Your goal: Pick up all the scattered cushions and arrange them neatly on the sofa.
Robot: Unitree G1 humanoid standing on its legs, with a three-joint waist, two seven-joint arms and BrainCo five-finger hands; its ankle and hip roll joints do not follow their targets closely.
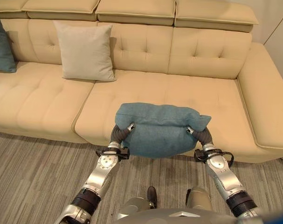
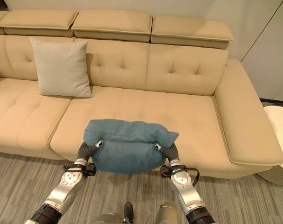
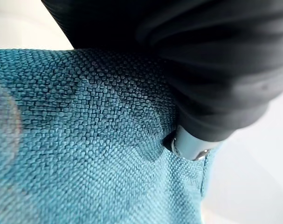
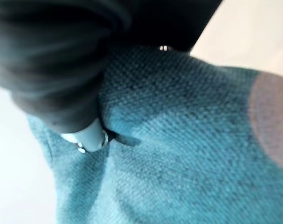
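Observation:
I hold a teal cushion [image 1: 157, 128] between both hands, just above the front edge of the beige sofa [image 1: 211, 95], over its right-hand seat. My left hand [image 1: 119, 135] grips the cushion's left side with the thumb dug into the fabric. On the other side my right hand [image 1: 203, 135] grips it the same way. The left wrist view has the woven teal cloth [image 3: 85, 140] pressed against the dark cover [image 3: 202, 70]. The right wrist view is alike, with cloth [image 4: 188, 154] against the cover [image 4: 52, 70]. A light grey cushion [image 1: 85, 51] leans upright on the backrest. A second teal cushion [image 1: 1, 46] stands at the far left.
The sofa's wide right armrest [image 1: 265, 102] closes off the seat on that side. A pale round table [image 2: 277, 119] stands beyond it. Striped grey flooring [image 1: 34, 172] runs along the sofa's front.

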